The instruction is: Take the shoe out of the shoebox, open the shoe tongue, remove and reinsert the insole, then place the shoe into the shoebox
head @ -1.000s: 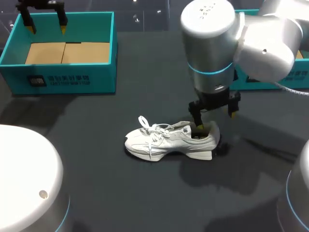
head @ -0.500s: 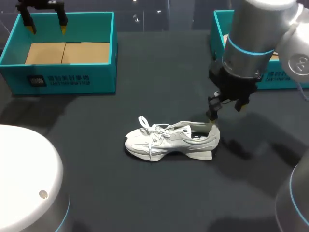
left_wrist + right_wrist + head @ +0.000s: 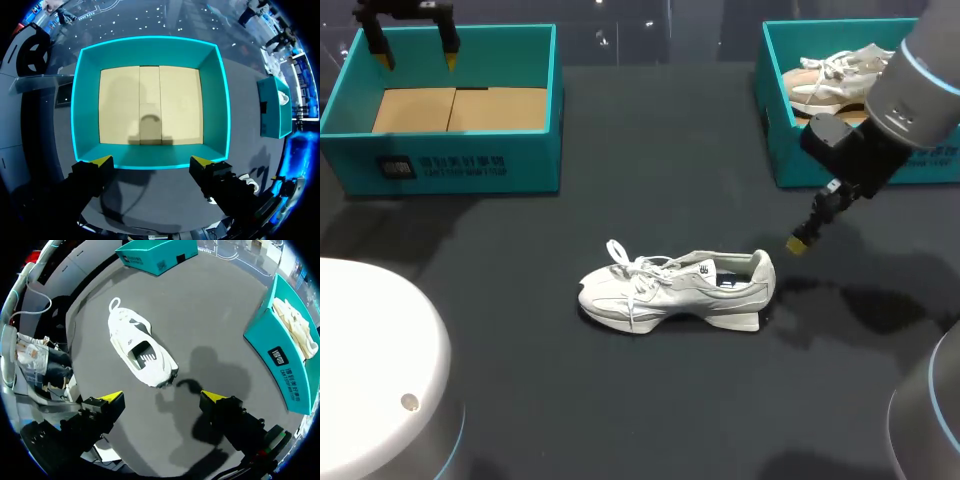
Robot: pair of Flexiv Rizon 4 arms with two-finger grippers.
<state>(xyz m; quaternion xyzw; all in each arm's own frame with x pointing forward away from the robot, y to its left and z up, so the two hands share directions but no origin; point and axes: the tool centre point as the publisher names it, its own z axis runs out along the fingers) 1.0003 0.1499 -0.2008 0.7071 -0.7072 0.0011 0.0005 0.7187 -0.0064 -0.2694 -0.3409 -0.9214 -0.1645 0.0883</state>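
Right pincer [image 3: 164, 396] pulled away from white shoe [image 3: 670, 290], fingers apart; left pincer [image 3: 151, 161] apart; shoe upright, laces loose.

1. You have two teal shoeboxes on the table. The ten-o'clock shoebox [image 3: 535, 110] stands at the far left, and the two-o'clock shoebox [image 3: 775, 120] stands at the far right.
2. You can count two shoes for certain. One is the white shoe [image 3: 675, 290], lying near the middle of the table. The other is the pale shoe [image 3: 835, 80], inside the two-o'clock shoebox. You cannot tell whether another shoe lies under or beside it there.
3. You have two grippers. The left gripper [image 3: 417, 60] is at ten o'clock and the right gripper [image 3: 162, 396] is at three o'clock.
4. Each gripper has two yellow tips, so you count four tips in all.
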